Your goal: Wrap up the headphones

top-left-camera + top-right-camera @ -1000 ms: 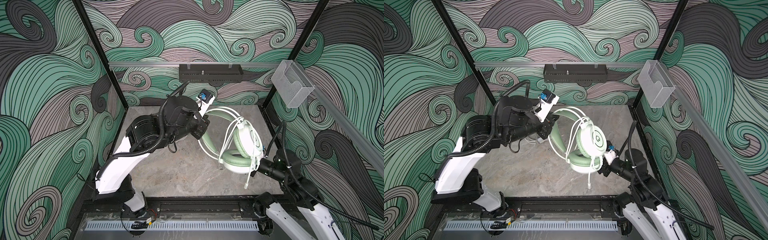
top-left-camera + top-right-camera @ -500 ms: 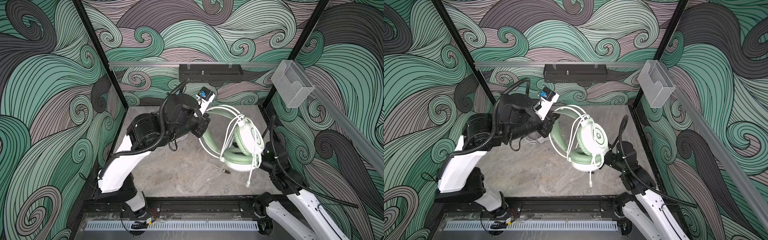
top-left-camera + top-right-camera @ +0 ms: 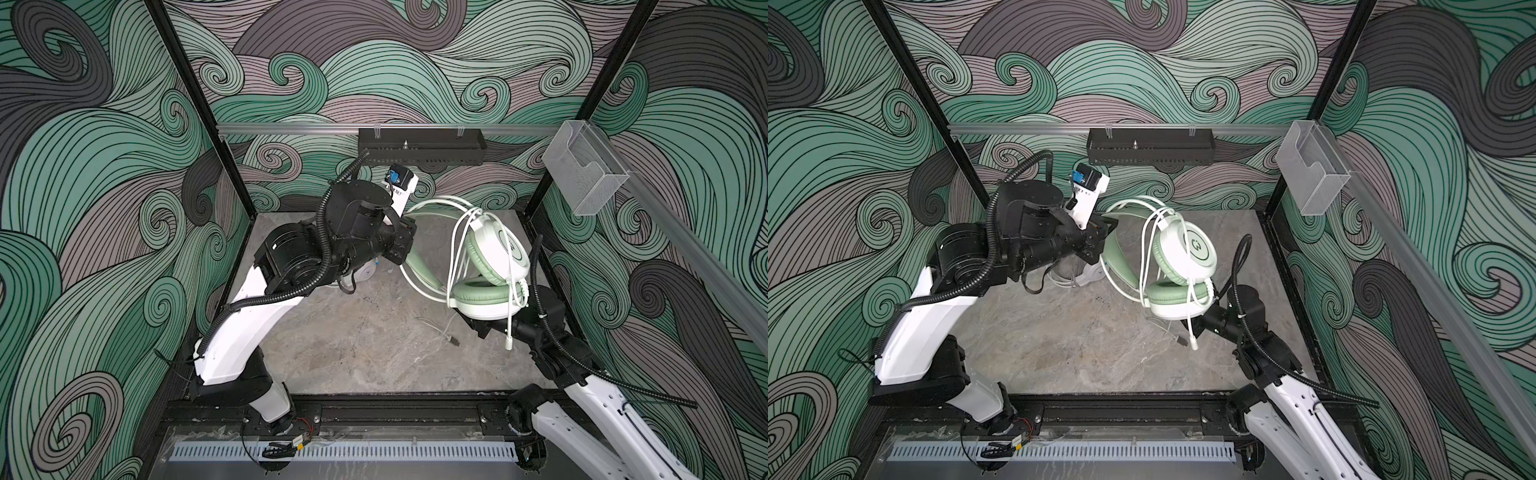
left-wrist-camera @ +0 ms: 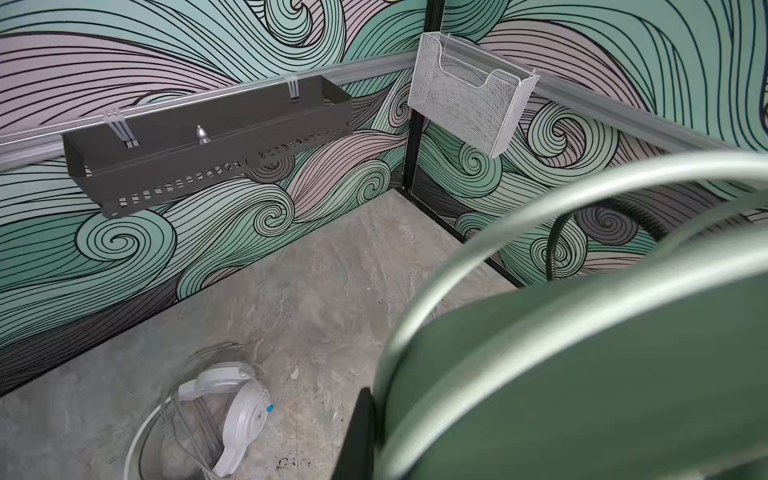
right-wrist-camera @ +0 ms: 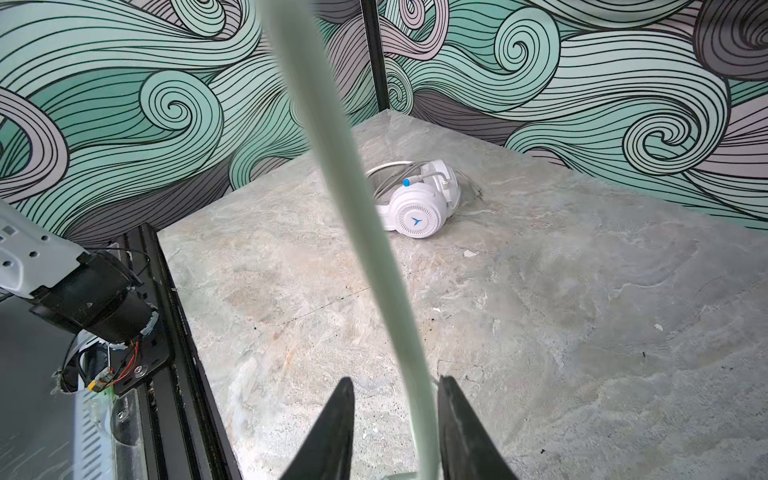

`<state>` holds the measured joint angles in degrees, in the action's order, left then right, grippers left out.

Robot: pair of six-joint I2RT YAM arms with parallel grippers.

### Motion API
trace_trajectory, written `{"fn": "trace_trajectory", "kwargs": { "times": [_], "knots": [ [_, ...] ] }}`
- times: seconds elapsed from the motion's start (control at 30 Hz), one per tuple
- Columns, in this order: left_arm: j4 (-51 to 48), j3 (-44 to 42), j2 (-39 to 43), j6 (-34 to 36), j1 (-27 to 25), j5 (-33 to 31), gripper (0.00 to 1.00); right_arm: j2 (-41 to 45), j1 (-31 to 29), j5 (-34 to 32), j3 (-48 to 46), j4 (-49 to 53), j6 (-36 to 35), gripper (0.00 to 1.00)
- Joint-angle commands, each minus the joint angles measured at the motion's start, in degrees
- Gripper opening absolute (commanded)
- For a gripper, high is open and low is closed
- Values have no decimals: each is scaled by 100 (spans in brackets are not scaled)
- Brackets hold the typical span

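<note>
The right gripper (image 5: 397,384) has swung back under the mint headphones (image 3: 494,257), which hang right of centre from the left gripper (image 3: 1106,232) clamped on their band, and its jaws are narrowing but not yet pinching the dangling cable (image 5: 332,166), likely for another wrap.

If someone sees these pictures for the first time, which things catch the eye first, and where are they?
First the mint green headset, held in the air right of centre by the left gripper, which is shut on its headband. Just below it, the right gripper has open jaws either side of the hanging cable. The white headset lies on the table beneath the left arm.
</note>
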<state>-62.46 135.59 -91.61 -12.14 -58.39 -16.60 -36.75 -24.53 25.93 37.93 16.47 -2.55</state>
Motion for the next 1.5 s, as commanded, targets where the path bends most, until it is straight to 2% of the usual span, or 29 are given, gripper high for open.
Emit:
{"fn": "trace_trajectory", "kwargs": {
  "times": [0.0,0.1,0.3,0.5,0.67,0.93,1.2,1.3,1.47],
  "knots": [
    [725,92,220,-477,81,249,0,-5,-25,33,-114,-390,291,35],
    [758,71,260,-544,128,263,0,-17,-25,11,-185,-485,360,30],
    [928,-22,350,-829,258,274,0,-8,-42,-20,-199,-421,347,9],
    [1601,-412,504,-1347,429,162,0,-4,-171,-157,-62,-27,191,0],
    [1943,-390,392,-1574,486,-193,0,-117,-331,-437,211,550,-56,0],
    [2159,-163,61,-2074,678,-737,0,-104,-772,-905,371,888,-71,0],
    [2257,-181,-250,-2764,1342,-495,0,72,-1422,-1347,560,1332,-292,0],
    [2274,-71,-419,-2644,1436,-503,0,48,-1585,-1509,673,1514,-359,0],
    [2220,-115,-570,-2343,1489,-939,0,112,-1797,-1536,823,1656,-448,0]
  ]
}}
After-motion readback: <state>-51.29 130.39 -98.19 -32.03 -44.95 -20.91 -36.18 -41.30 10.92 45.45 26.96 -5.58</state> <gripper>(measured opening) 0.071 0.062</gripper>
